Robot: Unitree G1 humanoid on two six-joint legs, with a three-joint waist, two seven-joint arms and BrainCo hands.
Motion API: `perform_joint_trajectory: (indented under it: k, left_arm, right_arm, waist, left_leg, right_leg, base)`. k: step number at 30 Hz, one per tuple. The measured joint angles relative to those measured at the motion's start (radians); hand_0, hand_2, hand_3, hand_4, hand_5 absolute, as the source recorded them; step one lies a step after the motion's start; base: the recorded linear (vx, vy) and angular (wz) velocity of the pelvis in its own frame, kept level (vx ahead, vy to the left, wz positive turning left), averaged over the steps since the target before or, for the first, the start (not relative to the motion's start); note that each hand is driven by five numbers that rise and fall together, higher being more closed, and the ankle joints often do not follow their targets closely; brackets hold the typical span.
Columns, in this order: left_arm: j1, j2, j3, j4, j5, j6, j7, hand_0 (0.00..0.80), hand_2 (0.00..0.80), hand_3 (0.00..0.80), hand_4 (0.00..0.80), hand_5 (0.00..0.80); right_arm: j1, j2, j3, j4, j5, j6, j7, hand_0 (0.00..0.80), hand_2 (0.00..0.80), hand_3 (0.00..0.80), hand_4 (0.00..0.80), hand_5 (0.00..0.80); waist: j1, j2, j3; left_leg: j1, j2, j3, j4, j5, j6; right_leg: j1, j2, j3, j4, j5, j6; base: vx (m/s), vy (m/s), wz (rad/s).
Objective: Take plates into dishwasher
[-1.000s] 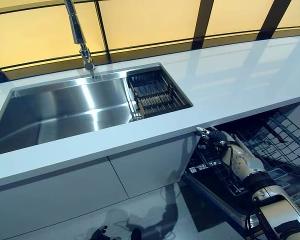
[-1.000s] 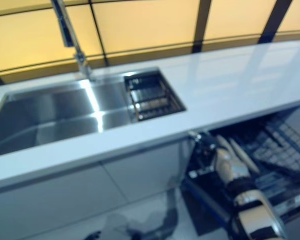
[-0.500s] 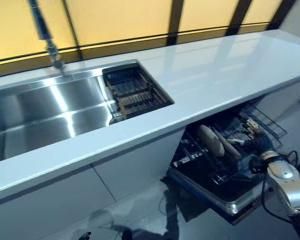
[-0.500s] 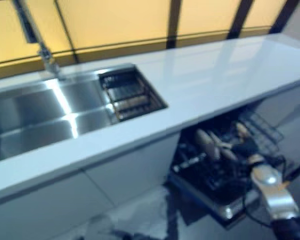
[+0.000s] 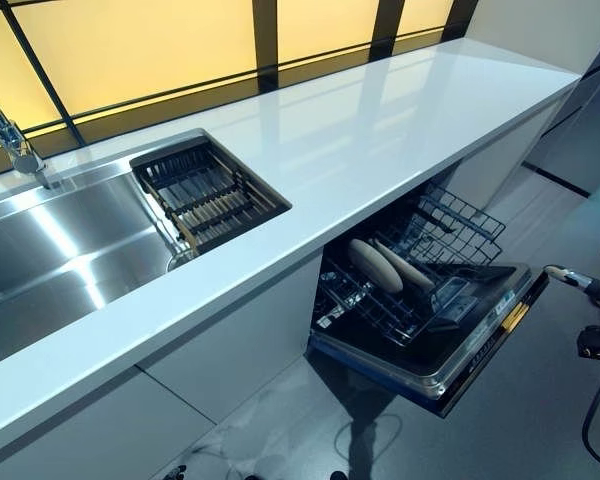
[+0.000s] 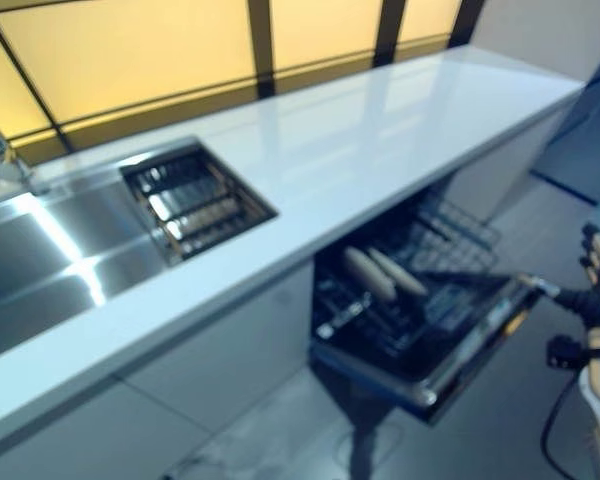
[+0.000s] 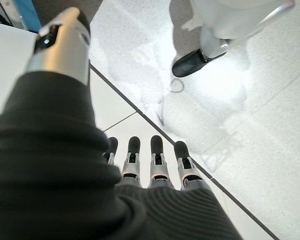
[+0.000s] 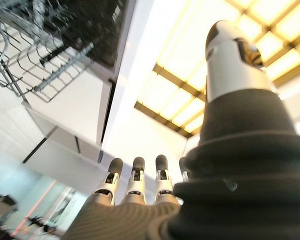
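A long white countertop (image 5: 400,130) is running beneath the amber-lit window, with a stainless steel sink (image 5: 50,255) set into it and a dark drying rack (image 5: 205,190) sitting in the sink's right end. Below the counter, a pulled-out dishwasher rack (image 5: 420,270) is resting over the open dishwasher door (image 5: 460,350) and is carrying two pale plates (image 5: 375,265) standing on edge side by side.

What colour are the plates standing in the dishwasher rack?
The plates are pale cream or off-white, best seen in the left eye view.
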Motion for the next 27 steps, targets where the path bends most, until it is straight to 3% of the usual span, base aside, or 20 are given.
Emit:
perform_joint_trajectory:
  k: [4,17,23,27]
  left_arm:
    - [0.001,-0.005,-0.001,0.005,0.001,0.000,0.000,0.000,0.000,0.000,0.000,0.000]
    - [-0.019,0.003,-0.052,-0.002,0.002,0.042,0.013,0.000,0.000,0.000,0.000,0.000]
    - [-0.067,0.006,-0.091,-0.011,0.002,0.058,0.015,0.000,0.000,0.000,0.000,0.000]
    - [-0.090,0.007,-0.110,-0.016,0.001,0.062,0.016,0.000,0.000,0.000,0.000,0.000]
  right_arm:
    - [0.007,0.066,0.019,0.051,0.089,0.001,0.000,0.000,0.000,0.000,0.000,0.000]
    - [-0.075,0.229,0.185,0.492,0.343,0.009,0.042,0.000,0.000,0.000,0.000,0.000]
    - [-0.148,0.273,0.254,0.658,0.470,0.004,0.067,0.000,0.000,0.000,0.000,0.000]
    - [-0.230,0.279,0.258,0.772,0.527,-0.017,0.065,0.000,0.000,0.000,0.000,0.000]
  waist:
    - [0.002,0.002,-0.014]
    - [0.036,0.005,-0.053]
    - [0.083,0.034,-0.044]
    - [0.092,0.065,-0.028]
  left_leg:
    - [0.002,0.001,0.007,0.000,-0.001,0.000]
    - [-0.001,0.000,0.000,0.001,0.003,0.003]
    - [-0.026,-0.002,-0.019,0.002,0.011,0.004]
    - [-0.056,-0.007,-0.043,0.003,0.024,0.003]
  right_leg:
    - [-0.001,0.001,0.005,0.002,0.000,0.000]
    - [-0.006,-0.001,0.003,0.013,0.000,0.001]
    - [-0.023,-0.003,-0.016,0.014,0.000,0.002]
    - [-0.040,-0.006,-0.041,0.014,0.001,0.002]
  base:
    - [0.012,-0.050,-0.04]
    - [-0.005,-0.056,0.01]
    - [-0.057,-0.050,0.10]
    - [-0.071,-0.050,0.15]
